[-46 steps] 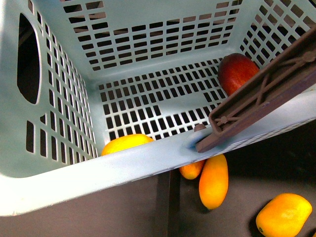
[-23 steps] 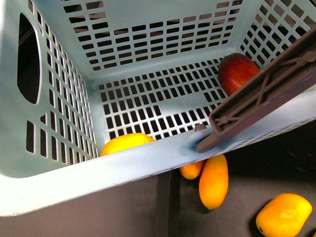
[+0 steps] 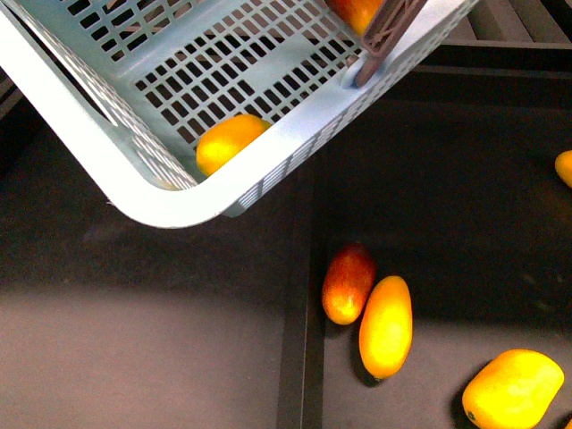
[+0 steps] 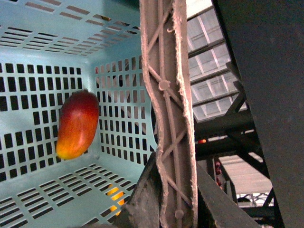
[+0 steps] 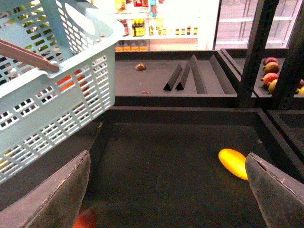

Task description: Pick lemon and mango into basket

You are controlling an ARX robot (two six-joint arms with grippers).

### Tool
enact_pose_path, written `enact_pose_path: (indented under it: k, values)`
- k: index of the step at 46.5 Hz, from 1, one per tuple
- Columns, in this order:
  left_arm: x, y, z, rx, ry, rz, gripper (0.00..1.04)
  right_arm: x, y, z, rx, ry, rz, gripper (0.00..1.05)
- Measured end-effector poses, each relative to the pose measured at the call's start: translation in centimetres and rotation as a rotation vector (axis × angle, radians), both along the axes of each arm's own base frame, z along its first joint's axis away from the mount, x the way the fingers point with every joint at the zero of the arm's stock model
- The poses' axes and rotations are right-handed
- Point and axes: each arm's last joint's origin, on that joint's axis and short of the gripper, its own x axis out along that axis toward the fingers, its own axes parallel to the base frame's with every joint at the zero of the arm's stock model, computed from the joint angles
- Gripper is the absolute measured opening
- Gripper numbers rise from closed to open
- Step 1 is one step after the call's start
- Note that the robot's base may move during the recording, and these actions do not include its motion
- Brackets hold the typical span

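In the front view, nearest the camera, a yellow mango (image 3: 513, 390) lies on the dark tray floor (image 3: 465, 223) at the lower right. Just left of it lie an orange-yellow mango (image 3: 386, 325) and a red-orange mango (image 3: 348, 282), side by side and touching, next to the tray divider (image 3: 299, 357). Farther back, a yellow fruit (image 3: 564, 167) shows only partly at the right edge of the frame. The basket (image 3: 170, 207) hangs tilted above the tray, its near corner lowest, well apart from the fruit on the floor. Inside it, a yellow fruit (image 3: 229, 140) rests in that low corner against the slotted wall; whether it is a lemon or a mango cannot be told. A red-orange fruit (image 3: 356, 11) sits at the far side of the basket, partly hidden by the brown handle (image 3: 391, 34). In the left wrist view, the handle (image 4: 167, 118) runs through the left gripper (image 4: 166, 199), whose jaws are clamped on it, and a red mango (image 4: 77, 124) lies against the basket's slotted wall (image 4: 42, 85). In the right wrist view, the right gripper (image 5: 166, 199) hangs over the tray with its jaws spread wide and nothing between them; a yellow fruit (image 5: 233, 163) lies on the floor beyond, and the basket (image 5: 57, 95) hangs off to one side.
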Motion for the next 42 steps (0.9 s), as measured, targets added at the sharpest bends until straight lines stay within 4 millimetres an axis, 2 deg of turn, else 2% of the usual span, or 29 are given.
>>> enact_pose_path:
  k: [12, 18, 27, 34, 42]
  values:
    - [0.7, 1.0, -0.6, -0.034, -0.006, 0.005, 0.07, 0.0, 0.0, 0.0, 0.000, 0.000, 0.002, 0.96]
    - [1.8, 1.6, -1.8, -0.049, 0.013, 0.028, 0.07, 0.0, 0.0, 0.0, 0.000, 0.000, 0.001, 0.96]
    - [6.4, 4.3, -6.6, -0.093, 0.122, 0.144, 0.07, 0.0, 0.0, 0.0, 0.000, -0.001, 0.001, 0.96]
    - [9.7, 5.6, -9.2, -0.103, 0.173, 0.219, 0.07, 0.0, 0.0, 0.0, 0.000, -0.001, 0.001, 0.96]
    - [13.3, 6.7, -11.0, -0.104, 0.203, 0.276, 0.07, 0.0, 0.0, 0.0, 0.000, -0.001, 0.001, 0.96]
